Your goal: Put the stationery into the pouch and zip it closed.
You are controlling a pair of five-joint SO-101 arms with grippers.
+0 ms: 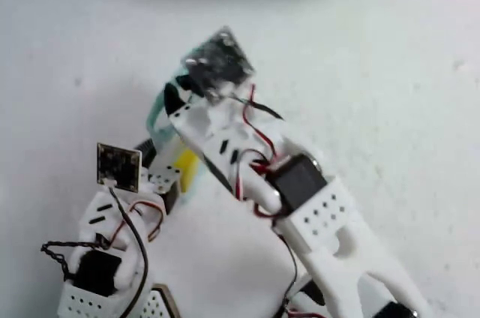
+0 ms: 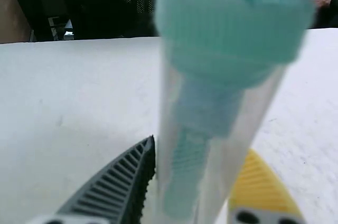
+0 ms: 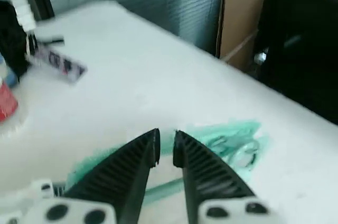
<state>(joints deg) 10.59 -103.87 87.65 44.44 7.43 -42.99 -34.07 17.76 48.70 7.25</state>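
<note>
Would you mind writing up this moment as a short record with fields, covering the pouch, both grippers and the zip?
pouch: clear with teal trim; contents too blurred to name
left gripper: closed on the pouch, which rises between its black and yellow halves
right gripper: closed but for a narrow gap, just over the pouch's teal part
table: white; the pouch is held above it in the left gripper
zip: cannot tell whether it is closed

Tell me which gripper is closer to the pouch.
Left. The pouch sits inside the left gripper, apparently held; the right gripper is right beside it, contact unclear.
</note>
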